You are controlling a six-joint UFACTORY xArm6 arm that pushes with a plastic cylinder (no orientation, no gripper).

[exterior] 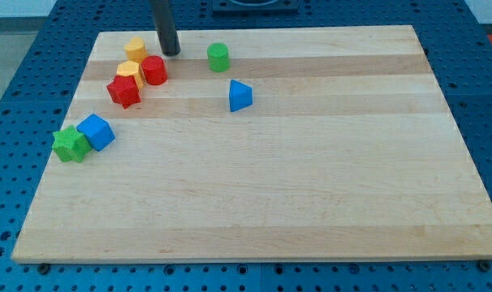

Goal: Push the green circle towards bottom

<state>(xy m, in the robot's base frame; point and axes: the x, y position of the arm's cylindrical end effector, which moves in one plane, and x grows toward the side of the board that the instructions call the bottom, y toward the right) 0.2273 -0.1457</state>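
Note:
The green circle is a short green cylinder standing near the board's top edge, a little left of centre. My tip is at the end of a dark rod coming down from the view's top. It rests on the board to the left of the green circle, with a gap between them. The tip is just above and right of the red cylinder.
A blue triangle lies below and right of the green circle. At the top left cluster a yellow heart, a yellow block and a red star. A green star and a blue block sit at the left edge.

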